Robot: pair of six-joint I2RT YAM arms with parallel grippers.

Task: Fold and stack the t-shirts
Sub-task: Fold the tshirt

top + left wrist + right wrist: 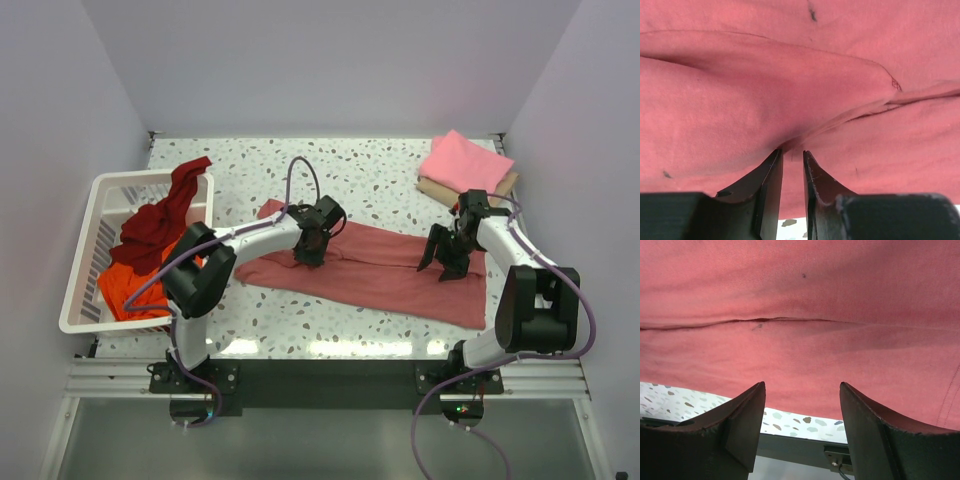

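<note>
A dusty rose-red t-shirt [385, 275] lies spread in a long strip across the middle of the table. My left gripper [308, 255] is down on its left part. In the left wrist view the jaws [792, 152] stand narrow, with a puckered fold of the cloth [790, 75] at their tips. My right gripper [440, 268] is over the shirt's right part, near its front edge. Its fingers [802, 385] are wide apart with nothing between them, and the cloth [800, 290] lies flat beyond. A bright pink t-shirt [460, 158] lies folded at the back right.
A white slatted basket [85, 250] stands at the left edge, holding a dark maroon t-shirt [160, 215] draped over its rim and an orange t-shirt [125, 285]. A brown flat piece [500, 186] shows under the pink shirt. White walls close in the back and sides.
</note>
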